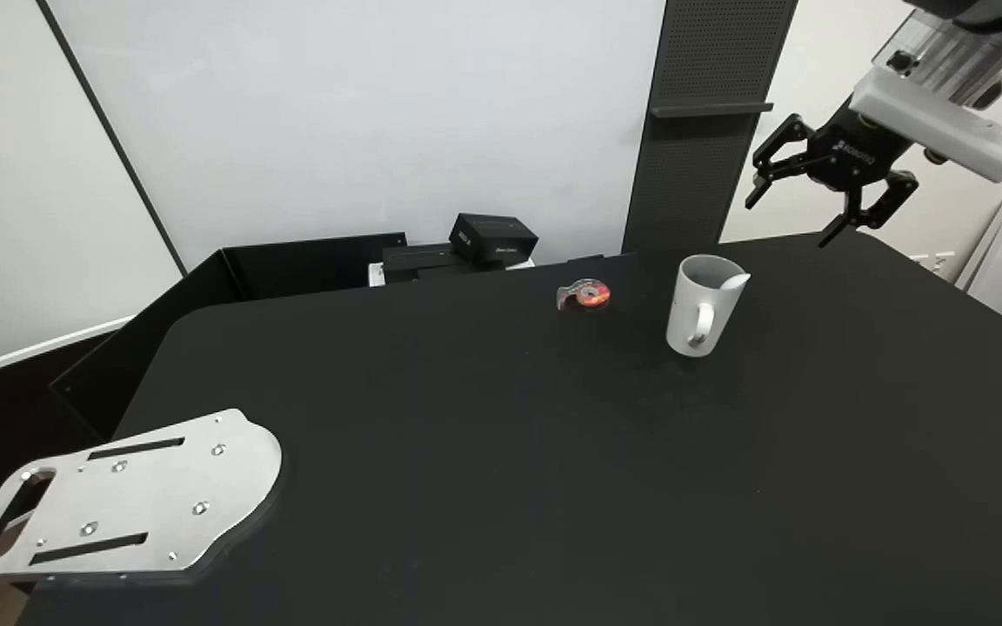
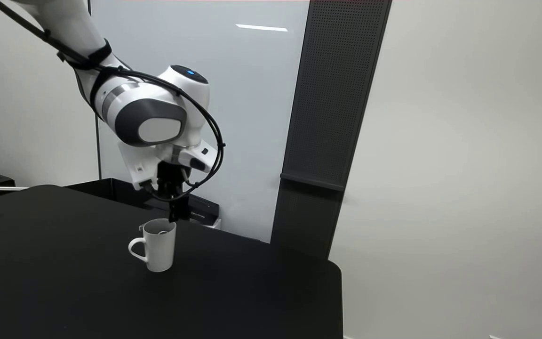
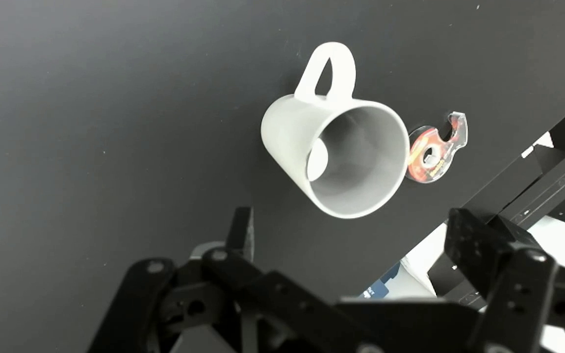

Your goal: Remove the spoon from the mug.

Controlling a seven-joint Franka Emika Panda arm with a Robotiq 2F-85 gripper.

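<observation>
Spoon aslant in upright mug, visible end upward, jaws wide apart and empty.

Through my feed I take this for a lab: in an exterior view, a cabled white-and-grey robot arm at ten o'clock; in an exterior view, a slotted silver metal plate at eight and a black perforated panel between one and two.
</observation>
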